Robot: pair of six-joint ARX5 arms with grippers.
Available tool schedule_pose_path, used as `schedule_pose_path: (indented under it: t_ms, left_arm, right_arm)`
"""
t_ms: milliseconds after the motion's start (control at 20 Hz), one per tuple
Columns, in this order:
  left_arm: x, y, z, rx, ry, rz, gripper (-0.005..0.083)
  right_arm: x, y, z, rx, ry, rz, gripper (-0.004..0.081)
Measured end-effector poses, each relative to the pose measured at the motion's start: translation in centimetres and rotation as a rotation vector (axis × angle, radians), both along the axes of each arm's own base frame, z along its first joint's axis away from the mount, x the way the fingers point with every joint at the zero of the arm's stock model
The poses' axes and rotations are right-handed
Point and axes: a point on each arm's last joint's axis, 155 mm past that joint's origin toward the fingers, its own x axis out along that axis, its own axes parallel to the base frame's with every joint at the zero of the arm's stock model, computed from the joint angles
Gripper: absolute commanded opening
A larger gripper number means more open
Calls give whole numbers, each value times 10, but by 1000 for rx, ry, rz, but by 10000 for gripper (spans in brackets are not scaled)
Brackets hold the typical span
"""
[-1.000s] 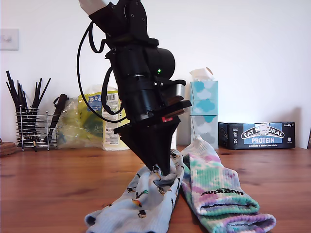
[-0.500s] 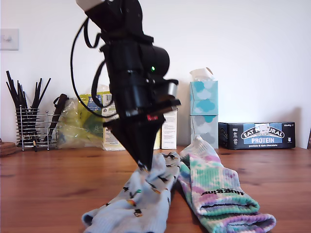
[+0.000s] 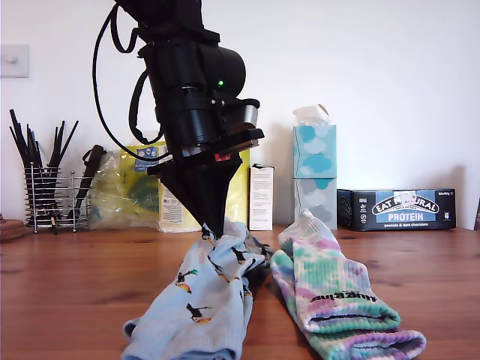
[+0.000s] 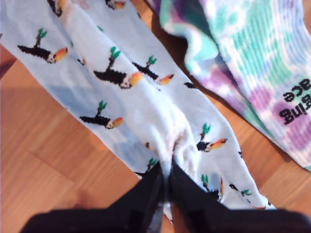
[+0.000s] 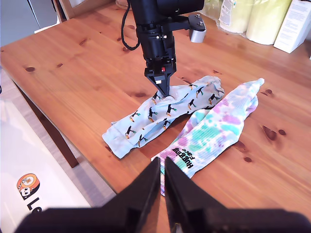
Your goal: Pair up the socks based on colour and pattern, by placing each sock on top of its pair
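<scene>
My first gripper (image 3: 212, 229), centre of the exterior view, pinches the blue toucan sock (image 3: 196, 300); its length trails toward the lower frame edge, just beside the tie-dye sock (image 3: 337, 300); my second gripper (image 5: 162, 182) hangs closed, well apart

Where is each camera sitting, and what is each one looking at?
Exterior view: low at table level, facing the wall; shows my first end effector pinching the blue bird sock.
First wrist view: on the first arm, looking down its closed fingertips at that sock.
Second wrist view: high up, looking down past my second end effector, closed on nothing.
All three share the bird sock and the tie-dye sock.
</scene>
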Motion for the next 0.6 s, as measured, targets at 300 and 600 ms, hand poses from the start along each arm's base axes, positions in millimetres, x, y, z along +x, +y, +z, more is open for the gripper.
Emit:
schedule_pose_path:
  t_ms: [300,600]
  left_arm:
    - [14,16,-2,84,-71,24,390]
    - [7,32,-5,156,-47,27,9]
  right_arm:
    - [0,0,0,0,0,0,-13]
    - [1,1,3,10,-10,0,-13]
